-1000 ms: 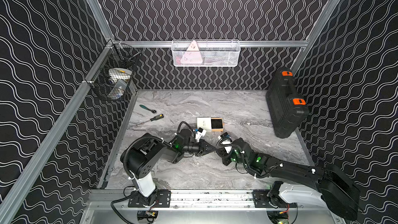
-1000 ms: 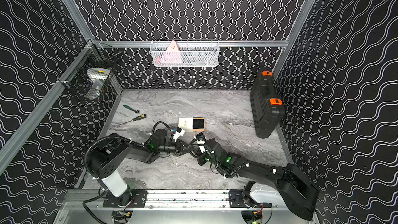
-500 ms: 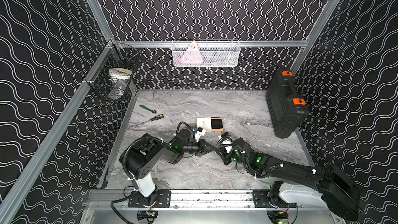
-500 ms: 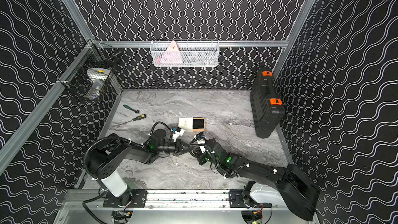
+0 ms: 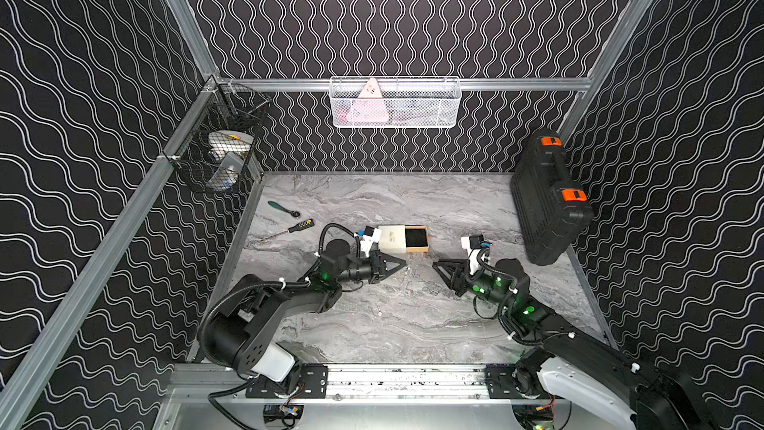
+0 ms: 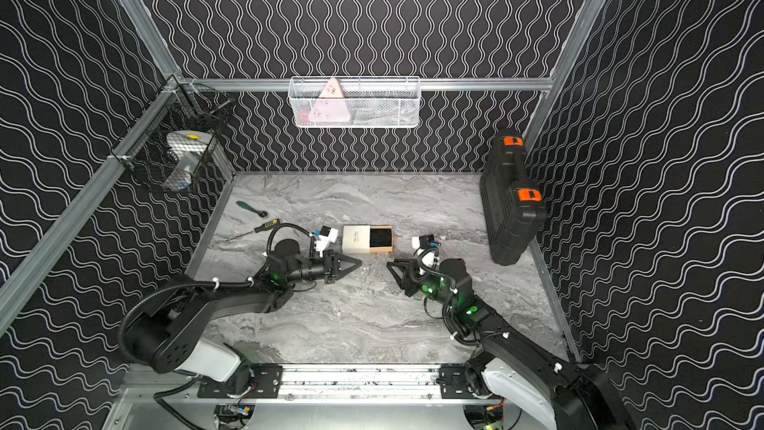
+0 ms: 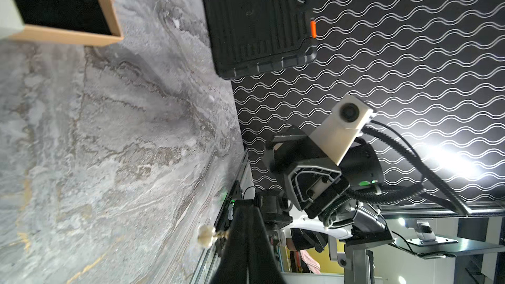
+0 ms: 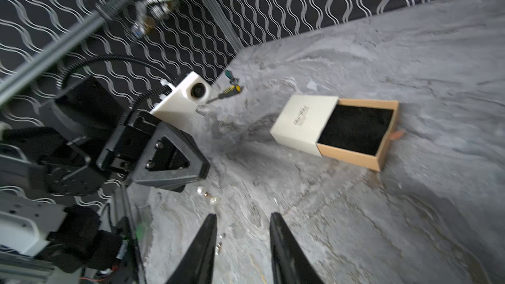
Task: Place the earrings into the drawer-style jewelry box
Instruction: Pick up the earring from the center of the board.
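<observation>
While the left claw is held well above the middle of the worktop, its two fingers are pressed tight together. In the left wrist view a pearl earring juts from their edge on a short gold stem. The pearl sits on the side of the fingers that faces the worktop. It does not touch the surface.

The jewelry box lies flat just behind this claw, on the side toward the back edge, lower than the fingertips and apart from them. Its cream sleeve is toward the left edge. The tan tray is drawn out toward the right edge, with its black lining facing up. The claw's tip and the earring are just in front of the spot where the sleeve meets the tray.

The right claw has its fingers apart, and bare worktop shows between them. It lies farther toward the right edge and points at the left claw, with a gap between the two tips. The box is behind it and farther from it than from the left claw.

A black case leans against the wall at the right edge, well apart from the box. A screwdriver lies near the left edge.
</observation>
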`<act>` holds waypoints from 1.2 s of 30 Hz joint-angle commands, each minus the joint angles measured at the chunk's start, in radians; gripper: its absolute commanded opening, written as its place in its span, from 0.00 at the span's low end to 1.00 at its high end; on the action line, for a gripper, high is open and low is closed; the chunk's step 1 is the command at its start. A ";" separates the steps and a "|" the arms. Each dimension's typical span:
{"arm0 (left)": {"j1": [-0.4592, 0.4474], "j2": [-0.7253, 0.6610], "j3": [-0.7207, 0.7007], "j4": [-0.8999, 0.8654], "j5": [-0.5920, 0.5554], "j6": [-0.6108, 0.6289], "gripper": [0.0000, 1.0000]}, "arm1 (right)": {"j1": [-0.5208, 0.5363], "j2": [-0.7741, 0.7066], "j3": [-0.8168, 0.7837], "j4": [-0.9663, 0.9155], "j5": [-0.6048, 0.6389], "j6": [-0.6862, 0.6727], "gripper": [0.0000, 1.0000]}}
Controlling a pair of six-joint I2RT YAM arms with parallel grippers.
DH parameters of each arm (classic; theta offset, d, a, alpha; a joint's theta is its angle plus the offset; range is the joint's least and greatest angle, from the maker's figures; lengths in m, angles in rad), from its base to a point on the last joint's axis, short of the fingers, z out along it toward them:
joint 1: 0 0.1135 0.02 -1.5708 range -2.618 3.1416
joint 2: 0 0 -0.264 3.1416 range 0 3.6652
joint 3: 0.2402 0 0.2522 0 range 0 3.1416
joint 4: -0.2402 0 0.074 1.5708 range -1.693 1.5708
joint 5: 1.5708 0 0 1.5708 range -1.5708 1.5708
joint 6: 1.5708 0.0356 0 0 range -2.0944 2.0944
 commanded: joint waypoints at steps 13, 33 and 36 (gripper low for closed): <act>0.000 -0.235 0.108 -0.321 -0.055 0.054 0.04 | -0.007 0.262 0.099 0.578 -0.348 0.066 0.36; -0.013 -0.259 0.136 -0.330 -0.039 0.022 0.05 | 0.063 0.380 0.096 0.662 -0.298 -0.081 0.35; -0.016 -0.254 0.137 -0.313 -0.031 0.012 0.06 | 0.063 0.384 0.105 0.652 -0.297 -0.083 0.34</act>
